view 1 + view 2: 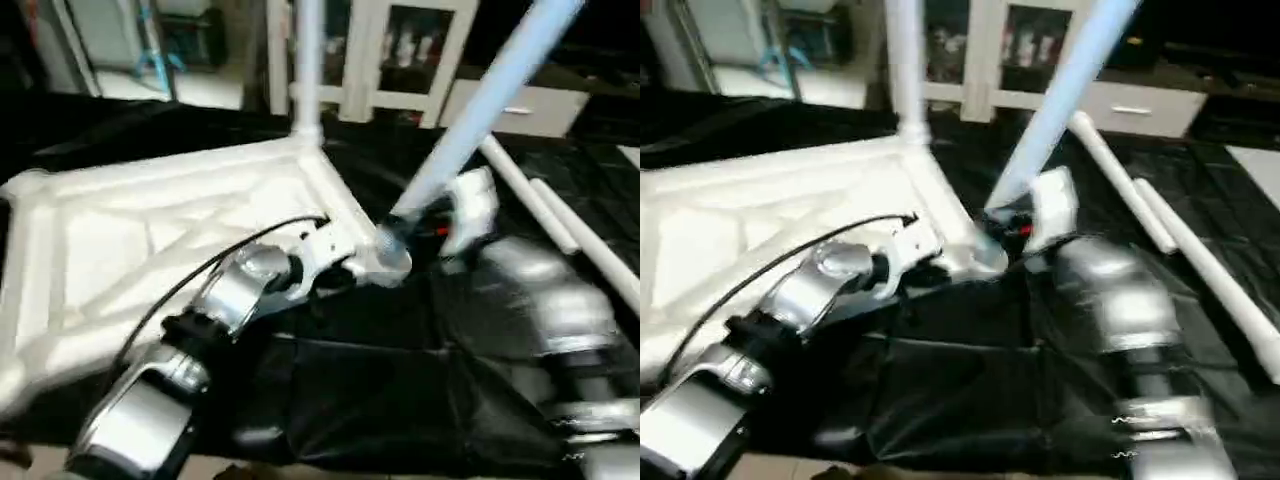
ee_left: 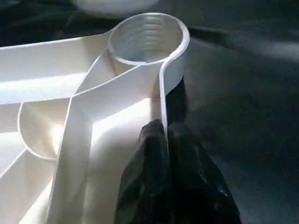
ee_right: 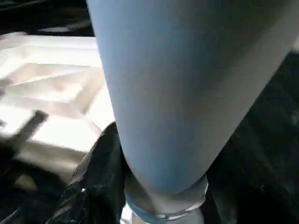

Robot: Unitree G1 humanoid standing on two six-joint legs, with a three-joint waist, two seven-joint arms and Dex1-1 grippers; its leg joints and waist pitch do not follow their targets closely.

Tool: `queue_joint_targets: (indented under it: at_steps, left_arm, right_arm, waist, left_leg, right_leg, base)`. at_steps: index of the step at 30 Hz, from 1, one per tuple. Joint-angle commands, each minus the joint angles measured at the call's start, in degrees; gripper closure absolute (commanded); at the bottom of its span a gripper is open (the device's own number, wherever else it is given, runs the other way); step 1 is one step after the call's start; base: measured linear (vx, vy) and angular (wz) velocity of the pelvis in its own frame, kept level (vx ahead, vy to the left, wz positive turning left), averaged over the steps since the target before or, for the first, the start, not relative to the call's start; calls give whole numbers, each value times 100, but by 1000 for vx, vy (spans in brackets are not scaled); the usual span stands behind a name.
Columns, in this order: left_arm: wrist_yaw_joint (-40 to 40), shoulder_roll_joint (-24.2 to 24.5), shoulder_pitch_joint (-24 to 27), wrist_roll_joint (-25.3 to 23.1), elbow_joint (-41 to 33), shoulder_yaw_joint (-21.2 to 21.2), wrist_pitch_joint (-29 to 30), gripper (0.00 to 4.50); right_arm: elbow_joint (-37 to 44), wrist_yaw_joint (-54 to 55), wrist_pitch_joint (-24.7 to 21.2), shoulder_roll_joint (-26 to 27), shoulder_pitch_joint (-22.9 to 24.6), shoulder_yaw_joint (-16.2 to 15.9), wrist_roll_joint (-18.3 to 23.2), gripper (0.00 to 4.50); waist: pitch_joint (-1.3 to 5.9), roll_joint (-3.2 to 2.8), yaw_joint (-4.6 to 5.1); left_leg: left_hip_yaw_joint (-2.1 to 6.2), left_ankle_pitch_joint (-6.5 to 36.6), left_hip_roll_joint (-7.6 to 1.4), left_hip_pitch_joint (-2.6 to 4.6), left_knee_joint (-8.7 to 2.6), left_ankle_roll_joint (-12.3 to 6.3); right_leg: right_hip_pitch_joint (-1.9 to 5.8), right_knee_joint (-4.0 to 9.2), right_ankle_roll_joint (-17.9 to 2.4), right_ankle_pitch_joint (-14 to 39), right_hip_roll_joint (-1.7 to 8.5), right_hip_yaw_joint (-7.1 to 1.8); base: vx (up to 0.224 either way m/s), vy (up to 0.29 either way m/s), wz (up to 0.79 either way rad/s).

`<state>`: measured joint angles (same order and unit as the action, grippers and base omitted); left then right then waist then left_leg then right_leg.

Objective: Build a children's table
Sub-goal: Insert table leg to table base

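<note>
Now left claw point(image 2: 163, 140) pinches the tabletop point(image 1: 150, 220) rim; right claw point(image 1: 440, 225) grips a tilted leg point(image 1: 480, 110).

One white table top point(image 1: 150, 230), underside up. Four white tube legs: one upright in a far corner socket point(image 1: 308, 60), one tilted in the right gripper point(image 1: 480, 110), two lying loose on the black cloth point(image 1: 520, 190) point(image 1: 590, 245).

The white table top point(image 1: 150, 230) lies underside up on the left of the frame, X ribs showing. One leg point(image 1: 308, 60) stands upright in the far corner. Another leg point(image 1: 480, 110) leans diagonally toward the upper right, its lower end at the near corner socket point(image 2: 148, 39), which looks empty. Two spare legs point(image 1: 560, 225) lie flat on the right.
</note>
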<state>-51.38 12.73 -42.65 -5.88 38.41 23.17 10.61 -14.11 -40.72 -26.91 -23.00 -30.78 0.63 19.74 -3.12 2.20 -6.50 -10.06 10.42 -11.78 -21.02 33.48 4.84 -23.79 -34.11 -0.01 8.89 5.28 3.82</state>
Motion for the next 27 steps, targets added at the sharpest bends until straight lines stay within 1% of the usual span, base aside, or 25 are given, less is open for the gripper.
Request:
queue_joint_targets:
  at_steps: [1,2,3,4,5,6,7,8,9,10,12,13,15,16,17,18,19,20,21,24,25,26,27]
  left_arm:
    - [-146,17,61,-159,-68,181,-40,450]
    - [-185,35,71,-158,-102,177,-31,450]
    - [-246,63,87,-150,-160,186,-17,450]
    - [-246,63,87,-150,-160,186,-17,450]
    - [-348,108,116,-135,-279,210,-6,450]
    - [-348,108,116,-135,-279,210,-6,450]
    - [-348,108,116,-135,-279,210,-6,450]
    - [-397,129,141,-116,-345,223,-7,450]
    - [-430,143,159,-104,-389,232,-7,450]
    - [-456,153,183,-96,-426,240,-4,450]
    - [-535,164,233,-95,-489,268,-10,450]
    - [-575,169,255,-93,-520,285,-10,450]
    - [-655,175,304,-89,-604,321,9,450]
    - [-662,173,318,-99,-632,318,20,450]
    - [-665,172,324,-102,-644,319,28,450]
    - [-693,179,340,-108,-683,327,47,450]
    - [-712,189,354,-108,-713,331,53,450]
    - [-730,192,377,-101,-760,335,70,450]
    - [-730,192,377,-101,-760,335,70,450]
    - [-742,203,418,-105,-828,341,88,450]
    - [-747,205,433,-113,-851,343,94,450]
    - [-745,203,448,-122,-869,348,87,450]
    - [-750,204,466,-127,-898,351,97,450]
  right_arm:
    - [145,-486,-162,-124,27,34,214,251]
    - [176,-637,-241,-202,38,74,281,251]
    - [174,-846,-341,-336,50,64,331,251]
    - [174,-846,-341,-336,50,64,331,251]
    - [66,-1107,-383,-513,31,32,327,251]
    - [66,-1107,-383,-513,31,32,327,251]
    - [66,-1107,-383,-513,31,32,327,251]
    - [-6,-1161,-381,-574,-7,30,344,251]
    - [-54,-1193,-383,-611,-34,32,359,251]
    - [-104,-1184,-438,-611,-84,82,424,251]
    - [-136,-1266,-532,-637,-128,140,522,251]
    - [-140,-1317,-556,-652,-134,148,545,251]
    - [-196,-1489,-671,-705,-112,220,662,251]
    - [-250,-1541,-750,-705,-114,271,720,251]
    - [-270,-1586,-780,-710,-102,283,747,251]
    - [-331,-1683,-807,-722,-56,275,762,251]
    - [-374,-1725,-787,-735,-18,218,712,251]
    - [-435,-1730,-684,-734,52,117,588,251]
    - [-435,-1730,-684,-734,52,117,588,251]
    - [-548,-1626,-504,-694,112,-53,405,251]
    - [-568,-1597,-455,-682,129,-92,338,251]
    - [-540,-1593,-434,-670,176,-166,273,251]
    - [-491,-1608,-429,-656,233,-239,225,251]
  waist:
    - [386,-6,-7]
    - [386,-6,-7]
    - [386,43,0]
    - [389,26,-20]
    - [390,75,-16]
    - [400,62,-27]
    - [403,49,-27]
    - [403,49,-27]
    - [414,67,-27]
    - [415,84,-22]
    - [422,75,-27]
    - [425,97,-34]
    - [420,114,-41]
    - [417,104,-49]
    - [413,129,-57]
    - [414,133,-66]
    - [408,122,-78]
    - [409,139,-78]
    - [407,130,-83]
    - [416,147,-90]
    - [418,150,-87]
    - [419,169,-91]
    - [421,164,-97]
  left_leg:
    - [-12,1206,-125,75,-400,-174]
    - [-12,1206,-125,75,-400,-174]
    - [-7,1304,-131,74,-404,-125]
    - [2,1296,-139,77,-404,-105]
    - [-10,1244,-138,76,-395,-112]
    - [-1,1184,-140,69,-391,-114]
    - [-6,1021,-136,61,-382,-131]
    - [-6,1021,-136,61,-382,-131]
    - [-10,903,-136,55,-371,-169]
    - [-18,868,-129,58,-362,-189]
    - [-22,764,-124,54,-352,-231]
    - [-26,738,-126,56,-346,-266]
    - [-31,708,-134,58,-343,-315]
    - [-29,710,-138,60,-345,-313]
    - [-36,730,-135,55,-342,-316]
    - [-34,752,-137,58,-344,-309]
    - [-33,788,-143,61,-346,-289]
    - [-36,821,-138,61,-345,-261]
    - [-31,841,-139,64,-352,-227]
    - [-28,793,-137,59,-349,-181]
    - [-32,776,-134,56,-346,-180]
    - [-34,726,-129,52,-342,-197]
    - [-31,688,-130,49,-339,-213]
  right_leg:
    - [355,324,-1271,942,295,-216]
    - [355,324,-1271,942,295,-216]
    - [350,355,-1214,1225,300,-212]
    - [349,349,-1205,1278,314,-212]
    - [332,352,-1192,1285,308,-213]
    - [341,335,-1201,1256,316,-212]
    - [332,315,-1228,1072,302,-212]
    - [332,315,-1228,1072,302,-212]
    - [335,293,-1265,928,306,-208]
    - [332,290,-1280,890,298,-208]
    - [333,273,-1323,799,299,-208]
    - [335,265,-1342,782,300,-206]
    - [331,271,-1346,803,299,-206]
    - [330,268,-1351,815,304,-206]
    - [325,279,-1340,868,303,-206]
    - [328,278,-1332,918,308,-205]
    - [319,287,-1314,1003,314,-205]
    - [315,298,-1271,1094,313,-204]
    - [311,305,-1250,1145,315,-203]
    - [313,292,-1215,1107,312,-199]
    - [314,291,-1211,1089,309,-202]
    - [320,286,-1204,1042,305,-202]
    - [321,277,-1205,1012,309,-203]
  base:
    - [0,0,0]
    - [0,0,0]
    - [0,0,0]
    - [0,0,0]
    - [0,0,0]
    - [0,0,0]
    - [0,0,0]
    - [0,0,0]
    - [0,0,0]
    - [0,0,0]
    - [0,0,0]
    - [0,0,0]
    - [0,0,0]
    - [0,0,0]
    - [0,0,0]
    - [0,0,0]
    - [0,0,0]
    - [0,0,0]
    - [0,0,0]
    - [0,0,0]
    - [0,0,0]
    - [0,0,0]
    - [0,0,0]
